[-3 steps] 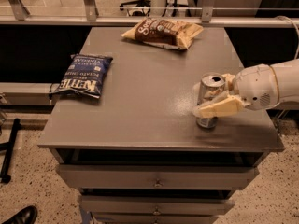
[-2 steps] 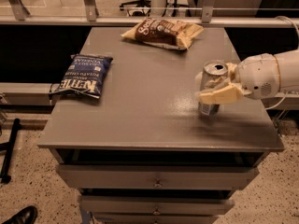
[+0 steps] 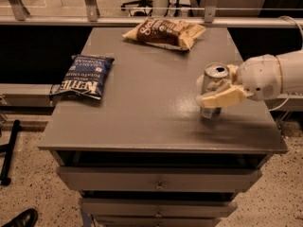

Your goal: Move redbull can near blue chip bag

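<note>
Camera view: hand (image 3: pixel 209 92) grips upright redbull can (image 3: pixel 214 77), well apart from blue chip bag (image 3: pixel 85 75).

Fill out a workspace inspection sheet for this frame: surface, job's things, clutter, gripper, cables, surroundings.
Surface: grey table top, slight sheen.
Job's things: redbull can upright on the right side; blue chip bag flat at the left edge, well apart from the can.
Clutter: brown snack bag at the far edge.
Grippers: gripper at the can, jaws closed around it.
Cables: pale cable arcs at the right edge.
Surroundings: drawers below; shoe on the floor.
</note>
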`<action>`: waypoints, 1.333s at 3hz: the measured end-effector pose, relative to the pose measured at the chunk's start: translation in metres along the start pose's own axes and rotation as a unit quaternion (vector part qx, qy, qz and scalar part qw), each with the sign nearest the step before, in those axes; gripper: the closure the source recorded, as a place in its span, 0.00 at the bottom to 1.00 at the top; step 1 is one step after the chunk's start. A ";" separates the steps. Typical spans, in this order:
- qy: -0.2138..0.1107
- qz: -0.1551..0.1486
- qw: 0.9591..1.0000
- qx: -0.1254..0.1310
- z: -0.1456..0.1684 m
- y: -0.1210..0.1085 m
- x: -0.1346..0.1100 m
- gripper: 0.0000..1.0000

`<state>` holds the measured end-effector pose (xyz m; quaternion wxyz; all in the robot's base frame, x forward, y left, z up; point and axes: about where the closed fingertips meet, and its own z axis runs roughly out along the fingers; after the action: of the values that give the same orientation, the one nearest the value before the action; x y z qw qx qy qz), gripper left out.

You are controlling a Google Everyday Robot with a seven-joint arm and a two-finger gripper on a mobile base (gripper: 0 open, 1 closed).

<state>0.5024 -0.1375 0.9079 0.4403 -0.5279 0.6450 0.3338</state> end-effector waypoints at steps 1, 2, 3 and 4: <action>-0.019 -0.023 0.999 -0.019 0.026 -0.004 -0.020 1.00; -0.035 -0.066 0.996 -0.043 0.084 -0.026 -0.060 1.00; -0.031 -0.081 0.995 -0.052 0.135 -0.050 -0.072 1.00; -0.026 -0.074 0.996 -0.047 0.176 -0.080 -0.061 1.00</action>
<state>0.6212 0.0262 0.8986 0.4549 -0.5858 0.5759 0.3438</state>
